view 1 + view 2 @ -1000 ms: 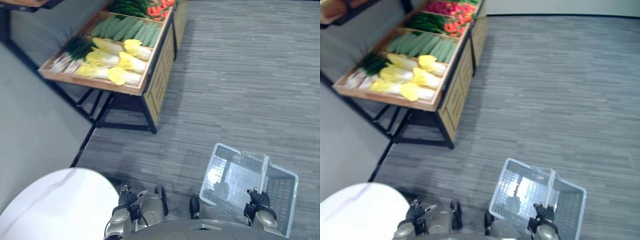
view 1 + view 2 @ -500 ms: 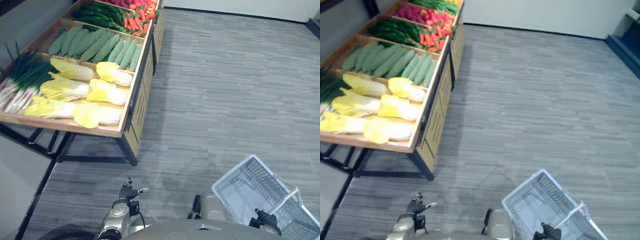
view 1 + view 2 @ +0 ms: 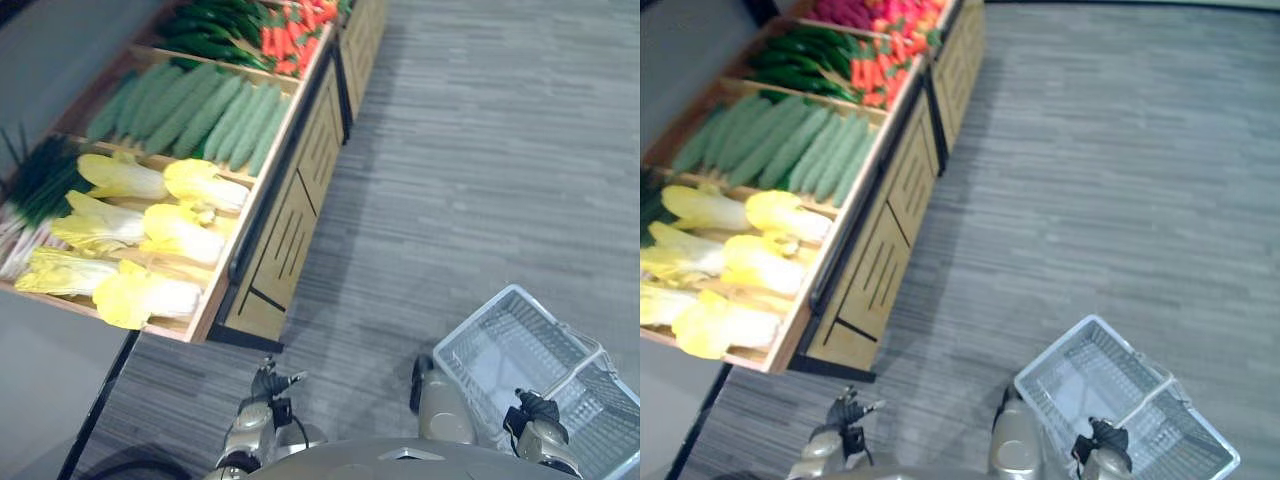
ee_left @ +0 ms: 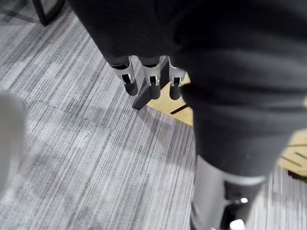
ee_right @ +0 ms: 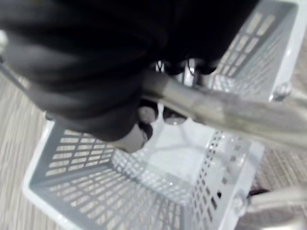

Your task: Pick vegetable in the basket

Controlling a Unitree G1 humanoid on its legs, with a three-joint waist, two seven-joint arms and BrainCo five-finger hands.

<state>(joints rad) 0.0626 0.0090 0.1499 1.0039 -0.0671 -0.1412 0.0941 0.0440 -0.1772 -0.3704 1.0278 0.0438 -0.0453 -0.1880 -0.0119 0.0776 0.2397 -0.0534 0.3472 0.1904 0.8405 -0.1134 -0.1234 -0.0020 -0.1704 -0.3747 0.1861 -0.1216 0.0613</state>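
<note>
Right hand (image 5: 138, 135): fingers curled round the handle (image 5: 225, 112) of the grey basket (image 3: 478, 318) hanging below it. Left hand (image 4: 150, 79): fingers extended, holding nothing; vegetable stand (image 3: 285, 245) ahead of it.

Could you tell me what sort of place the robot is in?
Probably a grocery shop's produce aisle, or a mock-up: a wooden stand displays cabbages, cucumbers and carrots, and the right hand carries a white shopping basket by its handle.

My basket (image 3: 1080, 375) is pale, perforated plastic with a slight sheen. The stall (image 3: 880, 275) looks like matt wood. The floor (image 3: 1120, 170) is streaked and matt.
</note>
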